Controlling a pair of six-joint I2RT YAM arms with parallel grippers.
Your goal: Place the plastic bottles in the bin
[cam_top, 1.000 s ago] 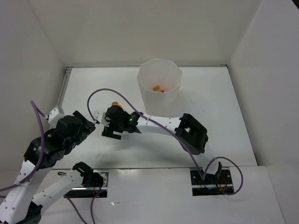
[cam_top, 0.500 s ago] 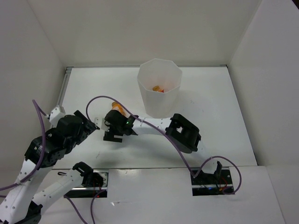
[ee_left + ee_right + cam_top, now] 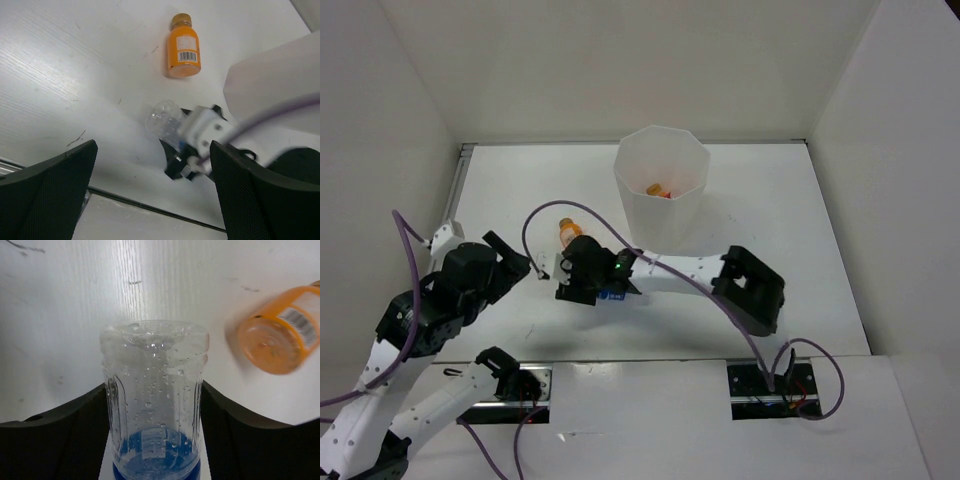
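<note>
The clear bottle [image 3: 154,390] with a blue label lies on the table, its base pointing away from the right wrist camera. My right gripper [image 3: 154,440] is shut on it, with both pads [image 3: 70,440] pressed against its sides. In the left wrist view the same clear bottle [image 3: 162,117] sticks out of the right gripper [image 3: 190,150]. The short orange bottle [image 3: 567,231] lies just beyond the right gripper [image 3: 578,283], apart from it. The bin [image 3: 660,220] stands at the back with an orange and red item [image 3: 657,188] inside. My left gripper [image 3: 510,262] hangs open to the left.
White walls close in the table on the left, the back and the right. A purple cable [image 3: 545,212] loops above the right gripper. The right arm's elbow [image 3: 752,288] sits in front of the bin. The table's near edge [image 3: 150,207] shows below the left gripper.
My right gripper has slid a little nearer and to the right, and its jaws have closed onto the clear bottle. The orange bottle shows more. The left arm has barely moved.
</note>
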